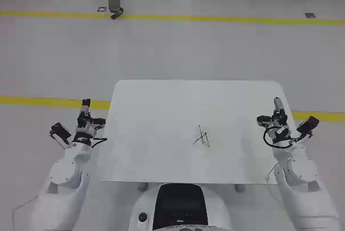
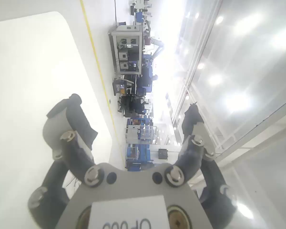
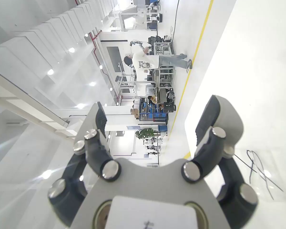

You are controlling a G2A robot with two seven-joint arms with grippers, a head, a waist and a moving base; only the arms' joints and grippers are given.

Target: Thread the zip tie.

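Several thin dark zip ties (image 1: 202,137) lie crossed, untouched, right of centre on the table (image 1: 161,115) in the top view, left gripper (image 1: 86,105) and right gripper (image 1: 278,105) parked at its side edges, likely a start pose; left wrist view, jaws wide, empty; right wrist view, same, ties nearby.

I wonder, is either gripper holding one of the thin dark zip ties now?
No, the thin dark zip ties lie crossed on the white table, apart from the open left gripper and right gripper.
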